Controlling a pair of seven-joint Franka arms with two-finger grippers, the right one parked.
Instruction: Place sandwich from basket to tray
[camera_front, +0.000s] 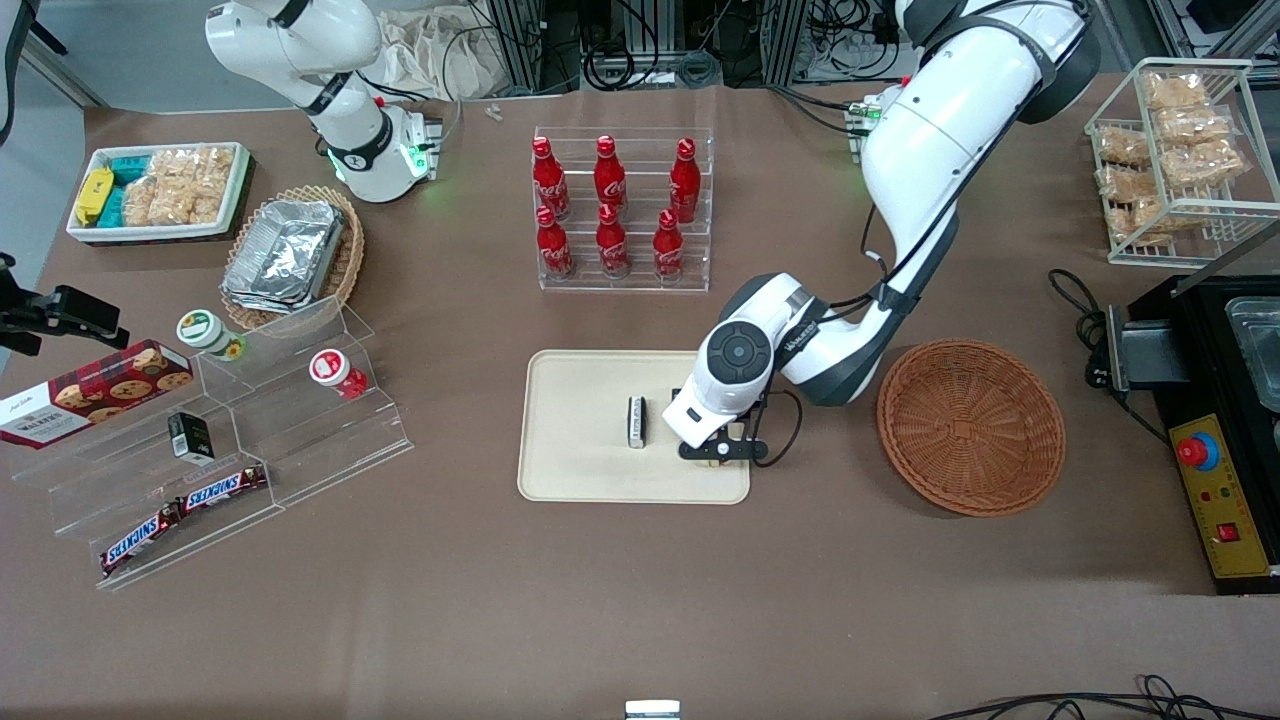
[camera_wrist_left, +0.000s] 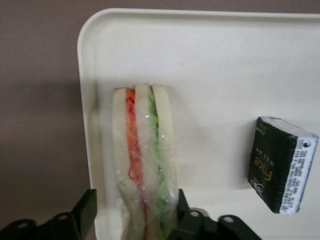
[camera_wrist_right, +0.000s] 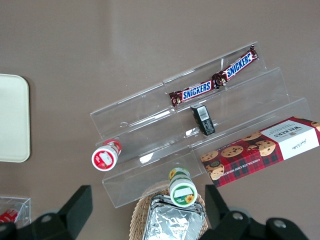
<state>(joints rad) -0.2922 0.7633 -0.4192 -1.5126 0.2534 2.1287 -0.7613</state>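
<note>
My gripper (camera_wrist_left: 132, 215) hangs low over the tray (camera_front: 580, 470), right of frame centre in the front view. The sandwich (camera_wrist_left: 142, 170) stands between my fingers (camera_wrist_left: 85, 212), long axis pointing straight away from them; one finger looks off it, as my gripper is opening to let it go.

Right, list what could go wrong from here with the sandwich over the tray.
1. The sandwich stands on edge between the gripper fingers; once let go, it may topple flat.
2. It sits close to the tray rim on the side toward the basket, so a fall that way could leave it hanging over the rim.
3. A small black packet lies on the tray nearby; a sideways shift of the gripper might knock it.
</note>
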